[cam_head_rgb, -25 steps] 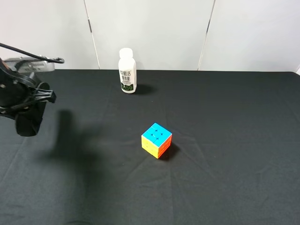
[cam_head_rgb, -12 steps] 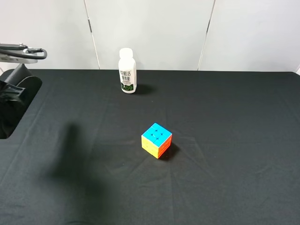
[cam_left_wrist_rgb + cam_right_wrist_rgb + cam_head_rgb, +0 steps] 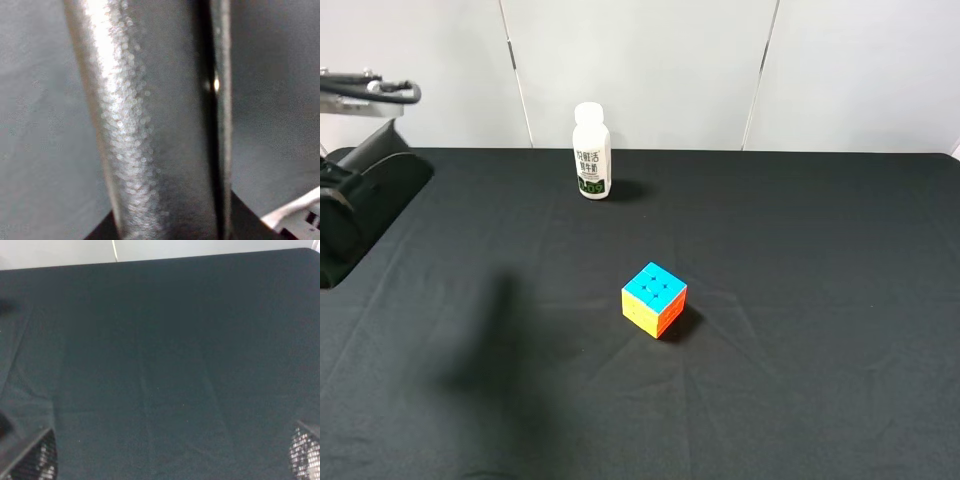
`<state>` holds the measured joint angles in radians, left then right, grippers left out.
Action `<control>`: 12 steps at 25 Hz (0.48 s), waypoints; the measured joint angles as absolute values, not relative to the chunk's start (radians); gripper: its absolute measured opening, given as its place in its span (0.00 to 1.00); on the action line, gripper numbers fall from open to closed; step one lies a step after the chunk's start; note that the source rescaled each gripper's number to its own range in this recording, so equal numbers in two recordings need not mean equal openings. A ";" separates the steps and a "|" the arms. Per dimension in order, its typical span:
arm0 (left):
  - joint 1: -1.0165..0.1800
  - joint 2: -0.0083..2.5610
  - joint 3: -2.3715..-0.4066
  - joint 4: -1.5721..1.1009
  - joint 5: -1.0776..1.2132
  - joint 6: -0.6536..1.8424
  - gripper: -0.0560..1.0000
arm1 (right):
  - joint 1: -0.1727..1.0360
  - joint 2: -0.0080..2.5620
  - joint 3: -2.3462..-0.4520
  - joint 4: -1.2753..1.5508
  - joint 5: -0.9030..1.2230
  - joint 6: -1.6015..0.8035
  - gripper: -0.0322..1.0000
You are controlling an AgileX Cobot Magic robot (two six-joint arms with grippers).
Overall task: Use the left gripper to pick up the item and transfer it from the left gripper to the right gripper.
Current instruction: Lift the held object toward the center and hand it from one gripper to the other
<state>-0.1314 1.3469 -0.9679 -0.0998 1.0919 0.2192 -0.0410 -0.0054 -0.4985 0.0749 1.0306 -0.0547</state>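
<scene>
The item [image 3: 380,195] is held up off the counter [image 3: 800,240] at the far left edge of the high view, clamped tight in the left hand [image 3: 338,215]. It's tilted with one end raised, probably so a free end can be offered for the handover. The right hand [image 3: 170,455] is spread wide with nothing gripped, and only bare cloth is seen under it. Lots of open room is found mid-counter. The cube [image 3: 654,298] is parked in the centre and the bottle [image 3: 591,151] near the back edge, so a meeting above the cloth looks unobstructed.
</scene>
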 joint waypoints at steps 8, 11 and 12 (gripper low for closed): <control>-0.131 1.347 -0.972 -0.195 1.094 0.345 0.06 | -0.041 -0.005 -0.498 0.075 1.031 -0.055 1.00; -0.131 1.347 -0.972 -0.219 1.086 0.373 0.06 | -0.041 -0.005 -0.498 0.076 1.031 -0.055 1.00; -0.131 1.347 -0.972 -0.229 1.081 0.388 0.06 | -0.041 -0.005 -0.498 0.076 1.031 -0.055 1.00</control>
<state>-0.1314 1.3469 -0.9725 -0.2291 1.0814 0.3879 -0.0410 -0.0054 -0.4985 0.0758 1.0306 -0.0547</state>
